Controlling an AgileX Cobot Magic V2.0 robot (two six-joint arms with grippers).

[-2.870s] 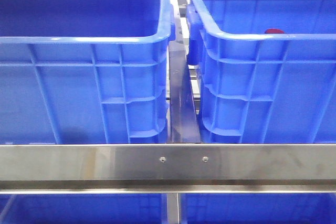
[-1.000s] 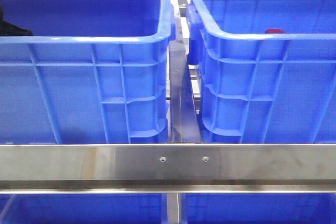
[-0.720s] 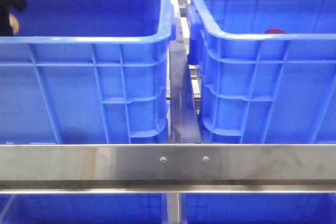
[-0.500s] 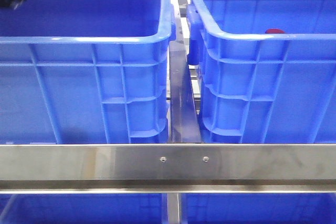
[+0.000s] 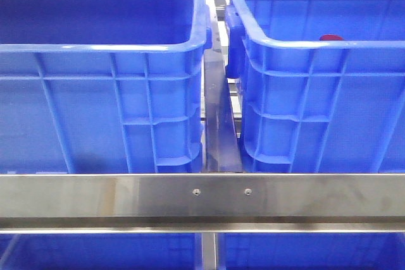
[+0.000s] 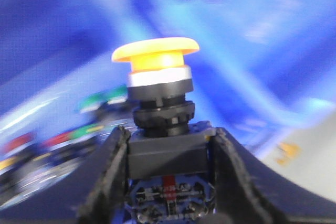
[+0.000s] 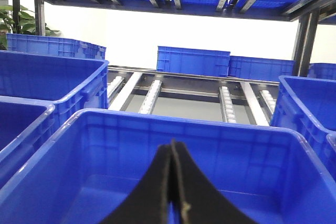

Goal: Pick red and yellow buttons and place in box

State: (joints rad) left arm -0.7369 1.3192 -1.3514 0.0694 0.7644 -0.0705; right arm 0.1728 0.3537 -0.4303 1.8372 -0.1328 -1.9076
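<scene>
- In the left wrist view, our left gripper [image 6: 167, 182] clamps the black body of the yellow button [image 6: 156, 55], its orange-yellow cap upright above the fingers [image 6: 107, 177]; the blurred background shows more buttons lying in blue.
- Our right gripper [image 7: 173, 192] has its fingers pressed together on nothing, above a blue crate [image 7: 157, 124].
- In front, a steel rail [image 5: 202, 197] crosses before two blue crates: the left crate [image 5: 101, 49] and the right crate [image 5: 316, 45].
- A red button [image 5: 330, 38] peeks over the right crate's near rim.
</scene>
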